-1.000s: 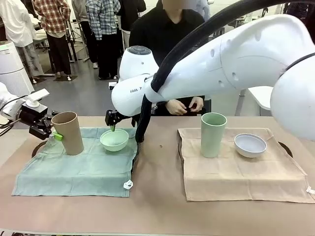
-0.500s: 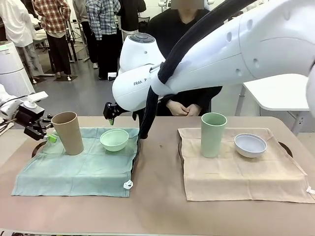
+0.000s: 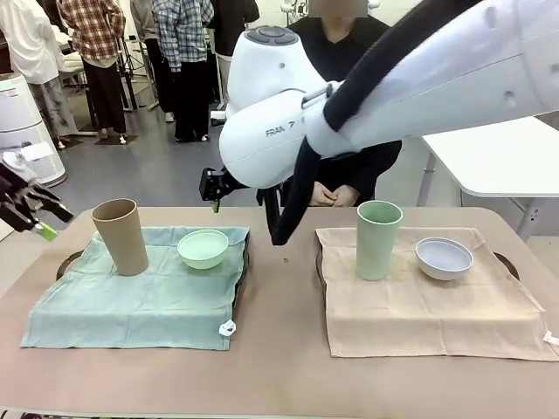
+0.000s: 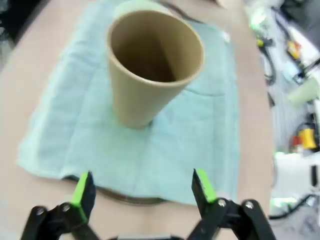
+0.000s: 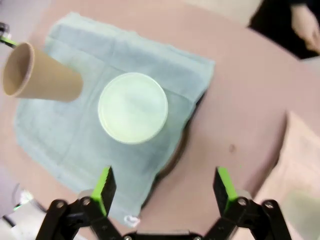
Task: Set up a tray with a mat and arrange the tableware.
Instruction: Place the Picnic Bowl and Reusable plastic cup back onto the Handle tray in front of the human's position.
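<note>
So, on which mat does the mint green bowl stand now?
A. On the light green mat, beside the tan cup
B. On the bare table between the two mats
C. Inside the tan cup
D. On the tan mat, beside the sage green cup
A: in the front view the mint green bowl rests on the light green mat, just right of the upright tan cup, apart from it.
</note>
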Tool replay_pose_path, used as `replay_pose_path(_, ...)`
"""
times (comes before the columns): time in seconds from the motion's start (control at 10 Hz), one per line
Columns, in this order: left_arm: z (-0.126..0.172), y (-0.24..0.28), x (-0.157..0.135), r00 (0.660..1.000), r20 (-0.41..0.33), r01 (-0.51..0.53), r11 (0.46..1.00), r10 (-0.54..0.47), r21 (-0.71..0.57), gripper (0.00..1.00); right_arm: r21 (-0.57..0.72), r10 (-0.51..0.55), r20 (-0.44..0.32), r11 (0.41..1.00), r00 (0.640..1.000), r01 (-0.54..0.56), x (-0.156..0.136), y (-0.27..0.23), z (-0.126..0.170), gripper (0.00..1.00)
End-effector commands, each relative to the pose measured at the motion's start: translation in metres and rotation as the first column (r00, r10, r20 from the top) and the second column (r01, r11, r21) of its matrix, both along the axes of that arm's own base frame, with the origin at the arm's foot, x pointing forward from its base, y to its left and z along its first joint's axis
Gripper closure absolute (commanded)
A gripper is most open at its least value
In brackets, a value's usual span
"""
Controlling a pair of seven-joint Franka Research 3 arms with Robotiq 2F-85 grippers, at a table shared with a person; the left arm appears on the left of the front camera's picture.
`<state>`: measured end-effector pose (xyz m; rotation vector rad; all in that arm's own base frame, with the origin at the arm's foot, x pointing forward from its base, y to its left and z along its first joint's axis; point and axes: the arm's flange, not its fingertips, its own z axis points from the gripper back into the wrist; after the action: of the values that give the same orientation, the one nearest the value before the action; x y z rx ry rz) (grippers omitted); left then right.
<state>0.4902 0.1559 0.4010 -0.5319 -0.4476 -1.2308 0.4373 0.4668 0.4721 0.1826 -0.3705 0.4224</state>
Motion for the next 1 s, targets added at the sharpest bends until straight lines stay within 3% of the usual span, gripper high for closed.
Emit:
replay_pose_path(0.0, 0.048, -0.058, -0.052, 0.975, 0.038, -0.221, 0.951, 0.218, 0.218, 0.00, -0.075, -0.093, 0.020, 0.993, 0.995, 0.094, -0.032, -0.020, 0.020, 0.00)
replay_pose_path(0.1, 0.066, -0.080, -0.063, 0.942, 0.066, -0.333, 0.902, 0.328, 0.275, 0.00, -0.094, -0.121, 0.027, 0.988, 0.992, 0.123, -0.043, -0.025, 0.032, 0.00)
replay_pose_path(0.2, 0.076, -0.101, -0.066, 0.912, 0.064, -0.409, 0.886, 0.405, 0.220, 0.00, -0.127, -0.150, 0.018, 0.980, 0.988, 0.152, -0.053, -0.031, 0.040, 0.00)
replay_pose_path(0.3, 0.081, -0.122, -0.068, 0.842, 0.019, -0.533, 0.827, 0.538, 0.177, 0.00, -0.143, -0.174, -0.012, 0.975, 0.985, 0.171, -0.061, -0.036, 0.045, 0.00)
replay_pose_path(0.4, 0.088, -0.145, -0.076, 0.802, -0.017, -0.583, 0.789, 0.597, 0.196, 0.00, -0.170, -0.226, -0.027, 0.961, 0.974, 0.218, -0.068, -0.044, 0.052, 0.00)
replay_pose_path(0.5, 0.094, -0.169, -0.095, 0.788, -0.061, -0.586, 0.777, 0.612, 0.229, 0.00, -0.185, -0.267, -0.046, 0.949, 0.963, 0.254, -0.077, -0.052, 0.058, 0.00)
replay_pose_path(0.7, 0.107, -0.204, -0.137, 0.827, -0.075, -0.506, 0.795, 0.557, 0.334, 0.00, -0.215, -0.340, -0.080, 0.924, 0.937, 0.317, -0.100, -0.073, 0.070, 0.00)
replay_pose_path(0.9, 0.134, -0.213, -0.155, 0.808, -0.040, -0.513, 0.735, 0.588, 0.444, 0.00, -0.241, -0.353, -0.079, 0.914, 0.932, 0.326, -0.124, -0.094, 0.083, 0.00)
